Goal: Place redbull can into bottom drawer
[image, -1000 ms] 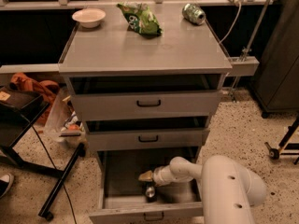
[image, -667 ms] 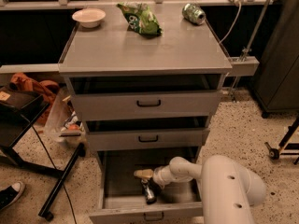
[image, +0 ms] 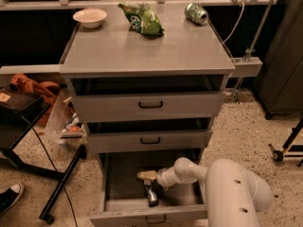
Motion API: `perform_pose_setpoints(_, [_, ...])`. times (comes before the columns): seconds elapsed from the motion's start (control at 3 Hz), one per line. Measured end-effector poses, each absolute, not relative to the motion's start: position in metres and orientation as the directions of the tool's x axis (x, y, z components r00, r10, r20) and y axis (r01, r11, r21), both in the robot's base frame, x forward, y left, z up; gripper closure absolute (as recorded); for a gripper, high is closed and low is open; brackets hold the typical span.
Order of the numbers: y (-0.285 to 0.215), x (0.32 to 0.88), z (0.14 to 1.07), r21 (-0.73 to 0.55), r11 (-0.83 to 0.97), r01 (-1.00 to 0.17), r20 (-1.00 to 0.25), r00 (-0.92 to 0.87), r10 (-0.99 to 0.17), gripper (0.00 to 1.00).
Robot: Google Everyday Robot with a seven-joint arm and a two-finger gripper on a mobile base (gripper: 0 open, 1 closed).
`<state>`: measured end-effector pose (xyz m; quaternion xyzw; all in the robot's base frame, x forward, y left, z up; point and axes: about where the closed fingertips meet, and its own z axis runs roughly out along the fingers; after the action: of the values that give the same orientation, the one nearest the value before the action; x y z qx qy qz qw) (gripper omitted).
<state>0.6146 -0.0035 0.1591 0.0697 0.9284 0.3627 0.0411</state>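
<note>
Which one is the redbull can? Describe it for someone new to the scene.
Find the grey cabinet and go down to its bottom drawer, pulled open. Inside, just below the gripper on the white arm, is the redbull can: slim and silver-grey, unlike the stubbier green can lying on the cabinet top.

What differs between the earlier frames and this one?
The gripper, inside the bottom drawer just above the redbull can, edged slightly left; whether it holds the can is unclear. A shoe came further into view at lower left. The redbull can, bowl, bag and green can stayed put.
</note>
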Motion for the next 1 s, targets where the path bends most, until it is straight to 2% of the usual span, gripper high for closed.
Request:
perform_pose_setpoints(0.33, [-0.039, 0.622, 0.192, 0.669, 0.735, 0.108, -0.066, -0.977, 0.204, 0.0])
perform_pose_setpoints(1.0, [-0.093, 0.586, 0.29, 0.617, 0.781, 0.099, -0.153, -0.958, 0.241, 0.0])
